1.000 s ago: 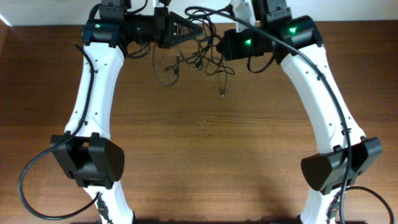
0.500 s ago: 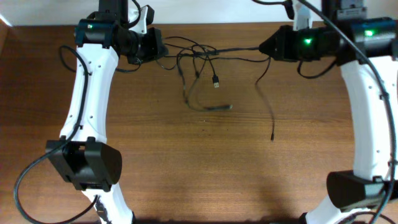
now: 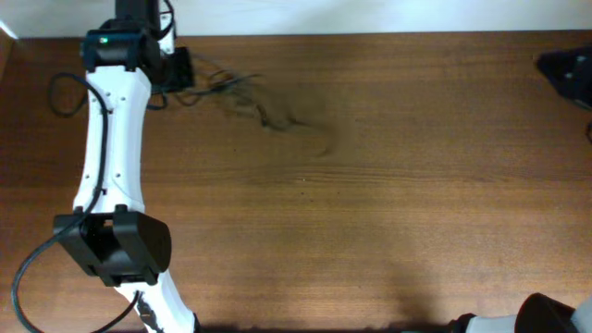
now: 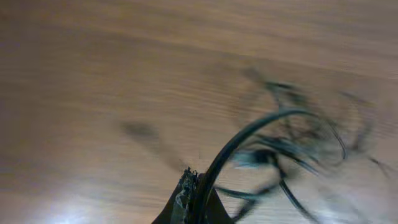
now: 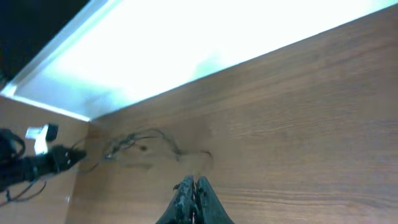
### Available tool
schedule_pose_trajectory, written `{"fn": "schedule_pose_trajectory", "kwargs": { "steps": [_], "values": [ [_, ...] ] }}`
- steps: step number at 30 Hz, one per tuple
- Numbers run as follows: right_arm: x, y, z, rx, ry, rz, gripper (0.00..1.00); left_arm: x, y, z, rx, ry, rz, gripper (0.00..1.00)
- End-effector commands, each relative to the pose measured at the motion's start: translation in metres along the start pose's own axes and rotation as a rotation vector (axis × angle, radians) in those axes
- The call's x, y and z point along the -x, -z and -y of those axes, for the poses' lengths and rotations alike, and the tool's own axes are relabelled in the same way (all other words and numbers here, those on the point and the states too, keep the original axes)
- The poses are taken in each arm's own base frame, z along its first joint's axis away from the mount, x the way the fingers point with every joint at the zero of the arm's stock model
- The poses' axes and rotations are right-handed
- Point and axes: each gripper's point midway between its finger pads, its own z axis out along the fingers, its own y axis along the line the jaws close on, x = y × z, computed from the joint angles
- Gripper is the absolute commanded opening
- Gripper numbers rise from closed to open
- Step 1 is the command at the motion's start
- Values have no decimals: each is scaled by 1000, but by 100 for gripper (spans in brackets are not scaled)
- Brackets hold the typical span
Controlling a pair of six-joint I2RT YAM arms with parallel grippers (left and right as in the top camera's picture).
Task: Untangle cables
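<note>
The cables [image 3: 268, 111] lie as a blurred black tangle on the wooden table at the back left, trailing right from my left gripper [image 3: 190, 72]. In the left wrist view the left gripper [image 4: 193, 182] is shut on one thick black strand that arcs up into the tangled cables [image 4: 292, 146]. My right gripper [image 3: 544, 64] sits at the far right edge of the overhead view, well away from the tangle. In its wrist view the right gripper [image 5: 193, 183] is shut, with no cord showing clearly between the fingertips. The cables [image 5: 155, 137] lie far ahead of it.
The table's back edge meets a white wall [image 3: 370, 14] just behind both grippers. The left arm's white links and black base joint [image 3: 116, 245] stand along the left side. The right arm's base [image 3: 555, 314] shows at the bottom right corner.
Both arms swung apart, the right one far to the right and the left one further left. The stretched cables went slack and now trail blurred from the left gripper only.
</note>
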Motion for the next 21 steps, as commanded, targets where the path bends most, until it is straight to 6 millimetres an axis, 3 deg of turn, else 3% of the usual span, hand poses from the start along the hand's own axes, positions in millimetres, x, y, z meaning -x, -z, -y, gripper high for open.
{"fn": "schedule_pose_trajectory", "kwargs": {
  "steps": [1, 4, 6, 8, 10, 12, 16, 21],
  "values": [
    [5, 13, 9, -32, -52, 35, 4, 1, 1, -1, 49, -35, 11, 0],
    [-10, 4, -3, -8, 16, -30, 6, -4, 5, 43, -204, -131, -7, 0],
    [-19, -2, -14, 17, 46, -66, 26, -9, 15, 78, -400, -224, -4, 0],
    [-28, -11, -29, 50, 76, -101, 56, -14, 30, 107, -584, -270, 2, 0],
    [-39, -24, -47, 91, 111, -152, 71, -20, 59, 141, -843, -313, 22, 0],
    [-52, -39, -62, 132, 142, -211, 74, -23, 87, 162, -1050, -323, 37, 0],
    [-76, -79, -82, 157, 198, -325, 79, -26, 130, 179, -1318, -304, 44, 0],
    [-101, -132, -99, 118, 209, -407, 82, -28, 158, 186, -1487, -290, 41, 0]
  ]
}}
